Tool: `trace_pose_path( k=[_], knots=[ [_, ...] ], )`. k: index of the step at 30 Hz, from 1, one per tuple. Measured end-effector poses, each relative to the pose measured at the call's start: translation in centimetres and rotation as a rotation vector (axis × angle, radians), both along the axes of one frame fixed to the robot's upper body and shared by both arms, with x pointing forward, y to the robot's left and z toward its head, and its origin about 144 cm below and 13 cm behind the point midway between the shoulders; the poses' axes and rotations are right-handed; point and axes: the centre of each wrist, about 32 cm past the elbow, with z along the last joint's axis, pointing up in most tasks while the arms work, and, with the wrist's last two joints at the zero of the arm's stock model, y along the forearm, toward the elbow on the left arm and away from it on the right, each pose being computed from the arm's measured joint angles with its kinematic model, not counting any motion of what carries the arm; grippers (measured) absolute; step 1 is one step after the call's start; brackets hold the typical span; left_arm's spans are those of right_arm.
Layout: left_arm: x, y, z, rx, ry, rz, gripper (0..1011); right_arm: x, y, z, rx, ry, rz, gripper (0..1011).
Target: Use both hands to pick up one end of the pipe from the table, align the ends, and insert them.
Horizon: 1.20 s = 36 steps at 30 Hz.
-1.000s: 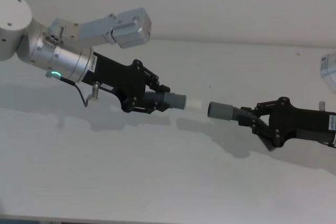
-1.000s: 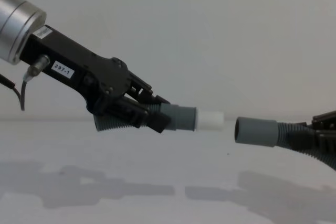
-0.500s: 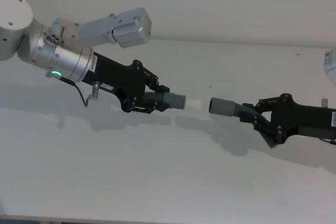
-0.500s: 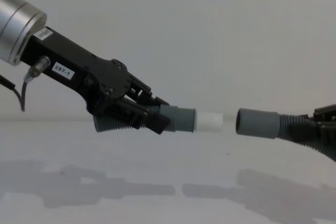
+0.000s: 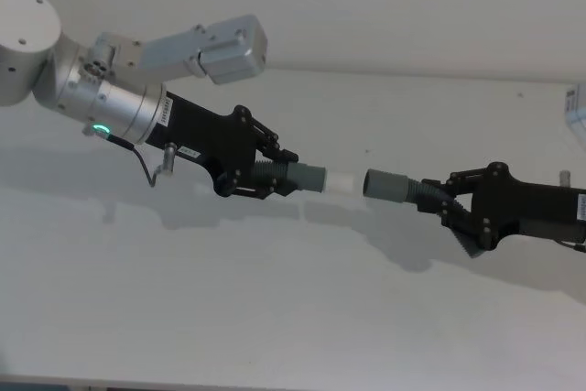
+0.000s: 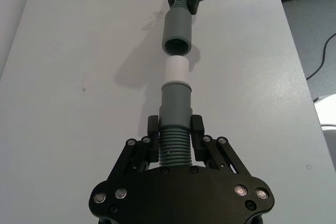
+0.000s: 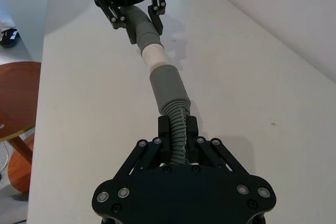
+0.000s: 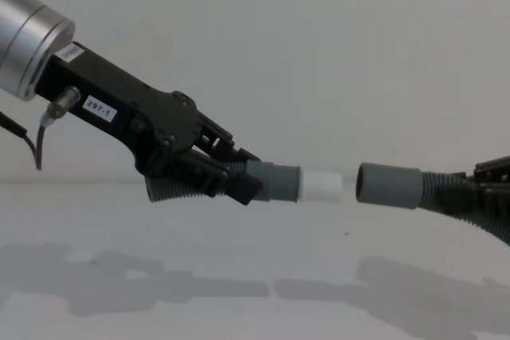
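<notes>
While two grippers, left (image 5: 275,176) and right (image 5: 446,211), clamp one pipe (image 6: 173,148) each, the two cuffs (image 8: 388,185) stay apart.

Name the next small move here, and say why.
Probably ease the two ends straight together. The left gripper holds the cuff with the white tip, the right gripper the hollow cuff; in the chest view they face each other, roughly level, a small gap apart, above the table.

Left gripper (image 5: 275,177): black plastic, silver screw heads, white "297-1" label; silver cylindrical wrist (image 5: 114,105) behind it, green ring light, thin black cable.
</notes>
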Motion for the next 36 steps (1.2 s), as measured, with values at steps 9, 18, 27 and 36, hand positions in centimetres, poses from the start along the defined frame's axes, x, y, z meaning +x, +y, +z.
trace_pose_path(
  k=[9,18,27,36],
  knots=[
    [0.1,-0.22,-0.11,-0.004,0.003,-0.014,345,0.17,0.19,-0.18,0.004,0.004,0.009,176],
    [0.2,-0.33,-0.19,-0.004,0.005,-0.023,345,0.37,0.41,-0.28,0.006,0.006,0.021,176],
    [0.36,-0.4,-0.19,0.003,0.004,-0.027,345,0.56,0.65,-0.28,0.013,0.005,0.04,176],
    [0.56,-0.52,-0.18,0.007,-0.004,-0.035,345,0.7,0.84,-0.21,0.02,0.003,0.061,176]
  ],
)
